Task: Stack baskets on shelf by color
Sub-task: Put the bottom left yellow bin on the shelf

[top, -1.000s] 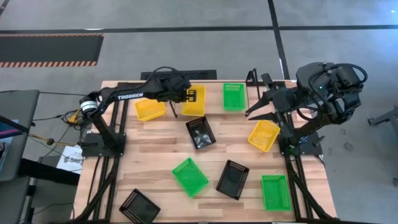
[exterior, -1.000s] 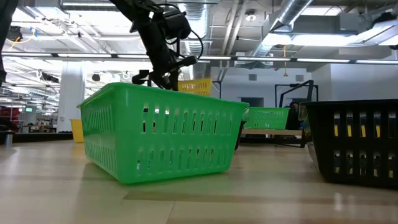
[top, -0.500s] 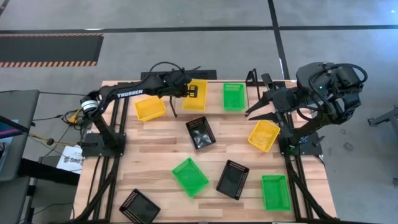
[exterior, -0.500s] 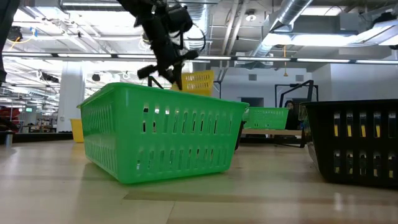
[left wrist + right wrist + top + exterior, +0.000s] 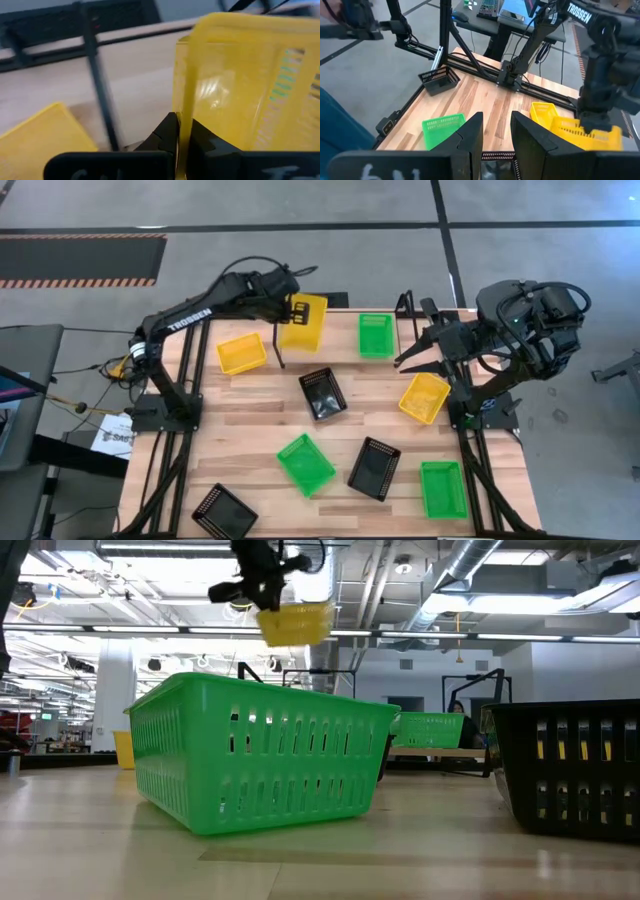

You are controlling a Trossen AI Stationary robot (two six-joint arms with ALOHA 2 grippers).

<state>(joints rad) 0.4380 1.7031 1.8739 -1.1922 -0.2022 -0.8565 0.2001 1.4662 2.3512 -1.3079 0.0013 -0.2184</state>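
My left gripper (image 5: 291,310) is shut on a yellow basket (image 5: 304,322), held high above the far part of the table; the low view shows that basket (image 5: 295,623) hanging in the air. A green basket (image 5: 376,335) rests by its bottom on the shelf (image 5: 452,752), whose black wire leg (image 5: 100,85) shows in the left wrist view. Another yellow basket (image 5: 242,353) lies on the table to the left. My right gripper (image 5: 412,355) hovers open above the table's right side with nothing between its fingers (image 5: 470,137). My left gripper pinches one side wall of the yellow basket at its rim (image 5: 183,117), one finger inside the basket and one outside. The fingers slant down from the table's left. The basket hangs tilted below them, lifted clear of shelf and table.
Loose on the tabletop lie a black basket (image 5: 322,392), a yellow one (image 5: 424,397), a green one (image 5: 305,464), a black one (image 5: 374,468), a green one (image 5: 443,488) and a black one (image 5: 224,512). The near green basket (image 5: 255,755) fills the low view.
My left gripper has risen steeply and drifted a little toward the far edge, staying shut. The yellow basket has gone up with it from beside the green basket and now hangs tilted, well clear of the shelf. My right arm has kept still.
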